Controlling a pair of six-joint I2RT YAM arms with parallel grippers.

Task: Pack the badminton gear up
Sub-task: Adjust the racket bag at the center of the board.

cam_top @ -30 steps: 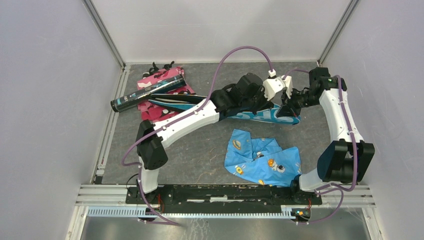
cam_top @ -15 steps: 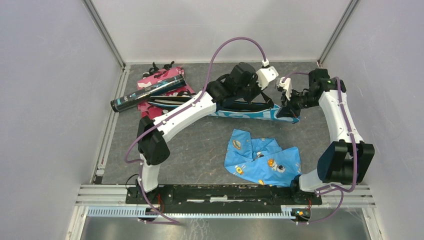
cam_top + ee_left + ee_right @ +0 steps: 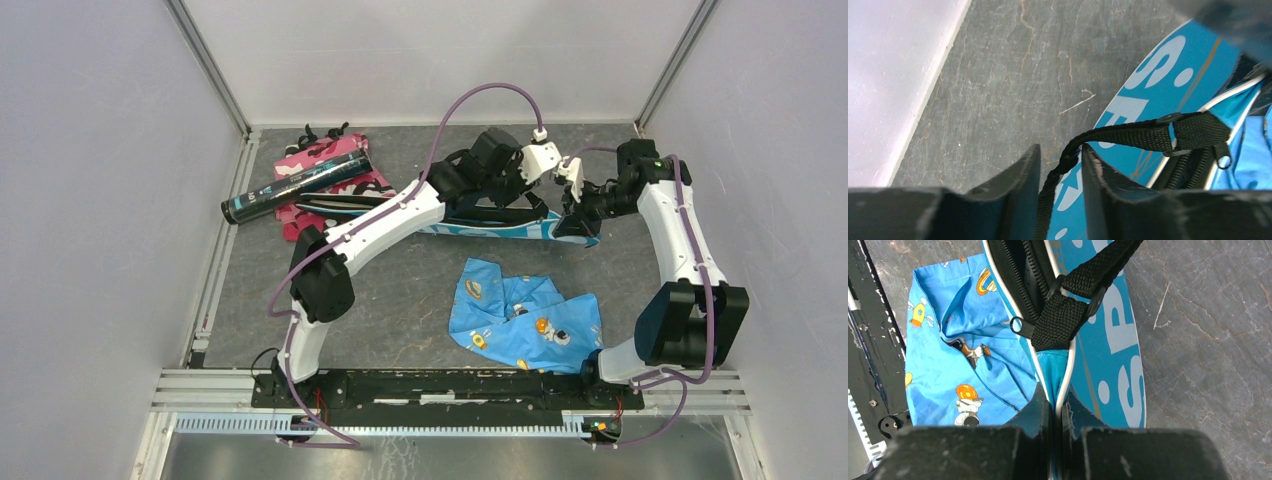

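Left end effector (image 3: pixel 1060 160) has loosened since a second ago, its fingers now spread either side of a black strap (image 3: pixel 1128 132). Right end effector (image 3: pixel 1057 400) pinches the SPORT cover (image 3: pixel 500 230) by its piped edge, far across the tabletop (image 3: pixel 400 290). Its zip gapes, contents unseen. One cartoon cloth (image 3: pixel 525 320) lies nearer. Only the top view shows one black tube (image 3: pixel 295 187) across one pink bag (image 3: pixel 320 160).

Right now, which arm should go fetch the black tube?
Left. Its end effector stands open around the strap, gripping nothing, and the black tube lies toward its side. The right end effector is clamped on the edge of the blue cover.
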